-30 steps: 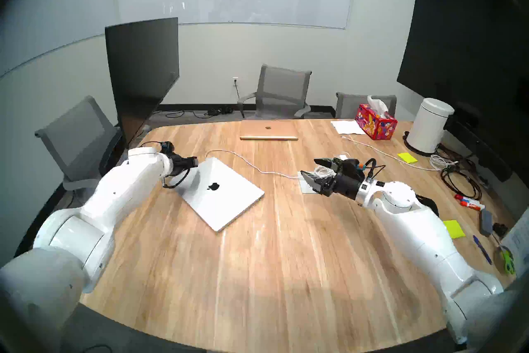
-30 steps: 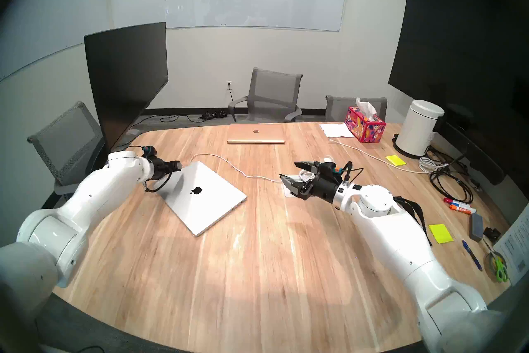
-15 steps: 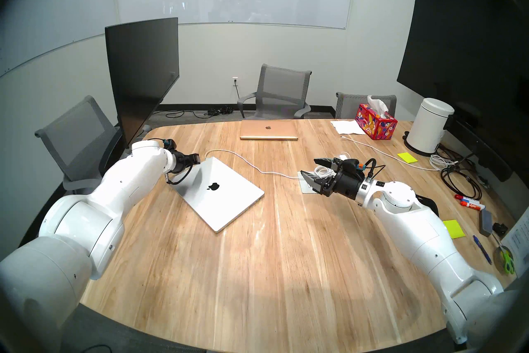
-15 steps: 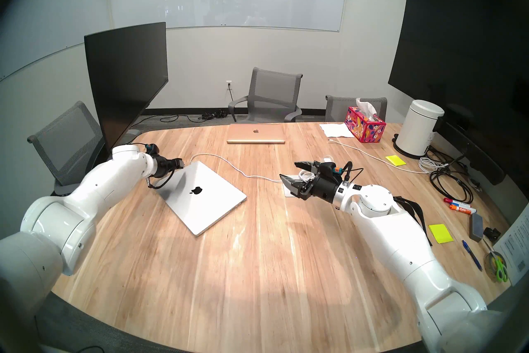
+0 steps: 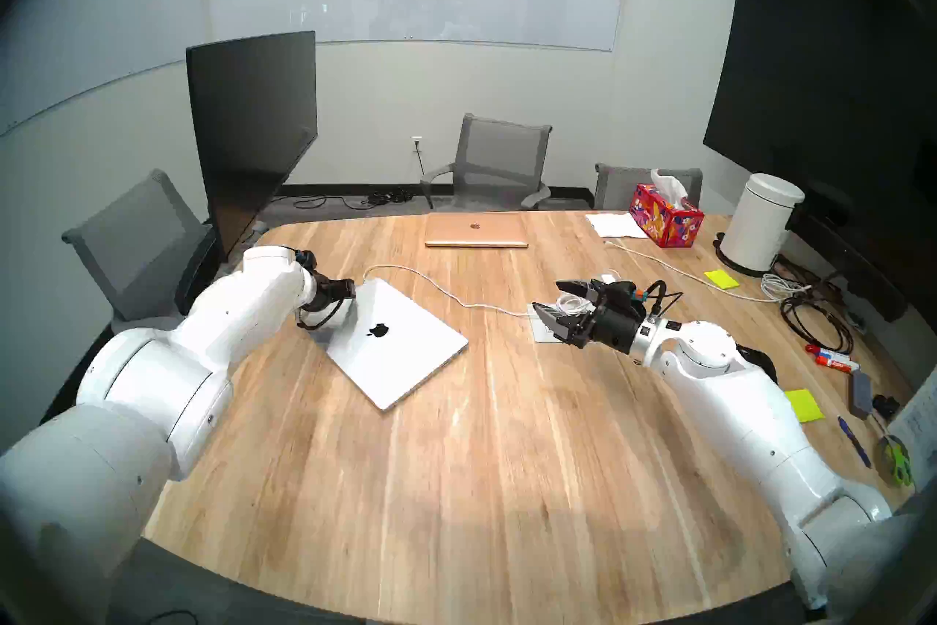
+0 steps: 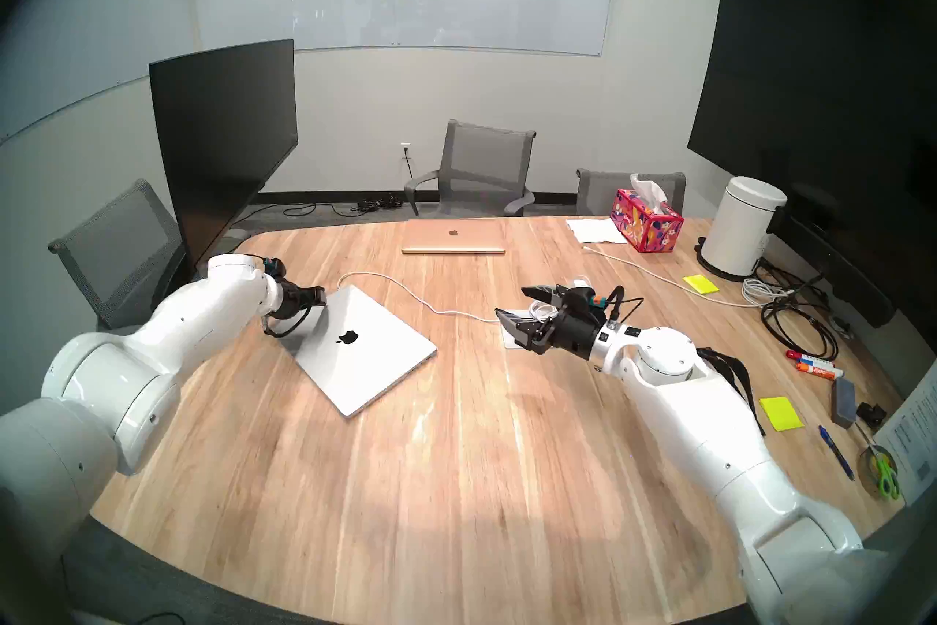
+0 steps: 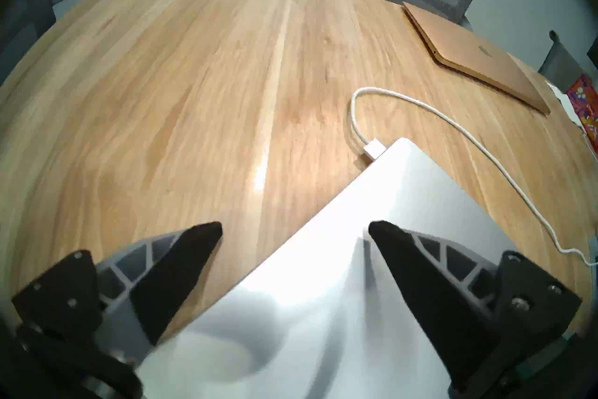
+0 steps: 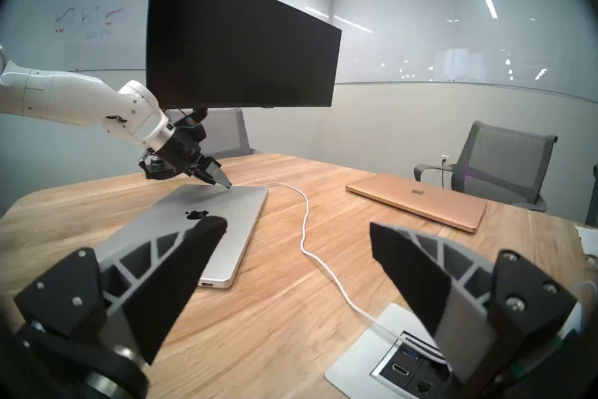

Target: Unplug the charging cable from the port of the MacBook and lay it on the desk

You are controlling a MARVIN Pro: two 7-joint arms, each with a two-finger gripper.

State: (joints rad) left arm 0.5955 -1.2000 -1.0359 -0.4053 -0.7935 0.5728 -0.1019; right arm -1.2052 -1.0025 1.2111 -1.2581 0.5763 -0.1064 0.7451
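Thin white charging cable (image 7: 430, 111) still plugged into closed silver MacBook (image 7: 382, 226); left pincer (image 7: 295, 228) open, empty, short of plug; unplugging remains.

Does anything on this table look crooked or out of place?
The silver MacBook lies turned at an angle to the desk edge, while the rose-gold laptop sits square. Nothing looks spilled or damaged.

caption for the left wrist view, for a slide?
Open left tool above silver-white closed laptop, white cord's plug seated in its edge.
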